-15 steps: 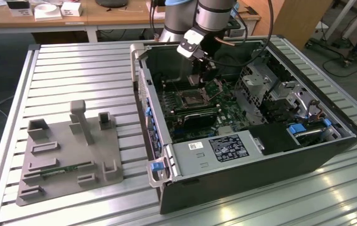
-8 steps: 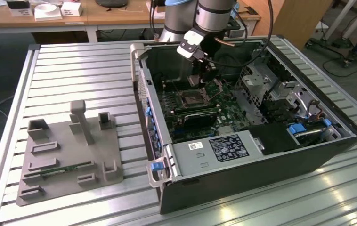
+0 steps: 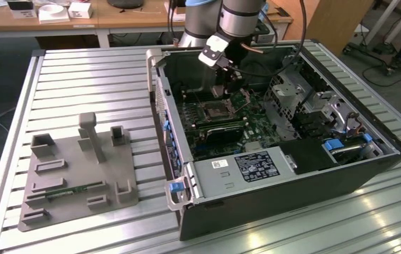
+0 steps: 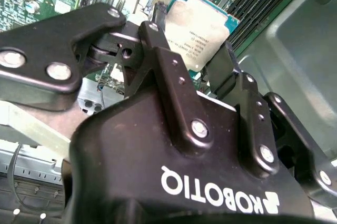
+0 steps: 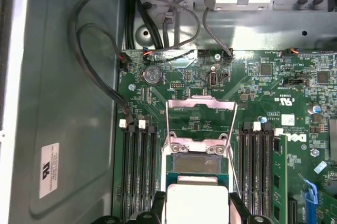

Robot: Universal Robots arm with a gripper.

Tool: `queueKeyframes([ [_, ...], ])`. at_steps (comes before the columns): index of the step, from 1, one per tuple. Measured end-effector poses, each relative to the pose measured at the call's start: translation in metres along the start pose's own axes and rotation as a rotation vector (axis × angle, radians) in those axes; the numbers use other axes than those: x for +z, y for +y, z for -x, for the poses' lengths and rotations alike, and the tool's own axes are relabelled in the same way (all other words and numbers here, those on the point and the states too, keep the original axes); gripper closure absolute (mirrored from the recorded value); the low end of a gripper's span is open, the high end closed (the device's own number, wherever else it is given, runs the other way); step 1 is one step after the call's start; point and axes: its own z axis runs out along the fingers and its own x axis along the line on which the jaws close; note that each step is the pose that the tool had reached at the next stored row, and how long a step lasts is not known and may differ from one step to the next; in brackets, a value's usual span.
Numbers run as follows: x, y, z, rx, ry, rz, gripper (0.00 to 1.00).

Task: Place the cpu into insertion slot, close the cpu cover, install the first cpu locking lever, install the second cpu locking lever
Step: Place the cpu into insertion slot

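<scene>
My gripper [image 3: 229, 84] reaches down into the open computer case and is shut on the cpu [image 5: 197, 203], a flat square chip with a silvery top and a blue-green edge. In the second wrist view the cpu [image 4: 202, 23] sits clamped between the two black fingers [image 4: 158, 50]. The chip hangs just above the green board, close over the insertion slot [image 5: 199, 164], whose dark square shows beyond the chip's edge. The cpu cover [image 5: 201, 104], a thin silvery frame, stands swung up and open at the slot's far side. In the exterior view the slot [image 3: 211, 111] lies below and slightly left of the gripper.
Black memory slots [image 5: 138, 171] flank the socket on both sides. Black cables [image 5: 105, 39] run along the case wall. The case [image 3: 271, 174] stands on a slatted metal table [image 3: 94, 69], with a grey fixture block [image 3: 77, 169] at the exterior view's left.
</scene>
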Motion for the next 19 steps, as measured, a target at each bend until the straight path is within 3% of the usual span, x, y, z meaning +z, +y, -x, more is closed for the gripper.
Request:
queueKeyframes([
  [19, 0.0327, -0.0011, 0.0007, 0.0, 0.0009, -0.0001, 0.46],
])
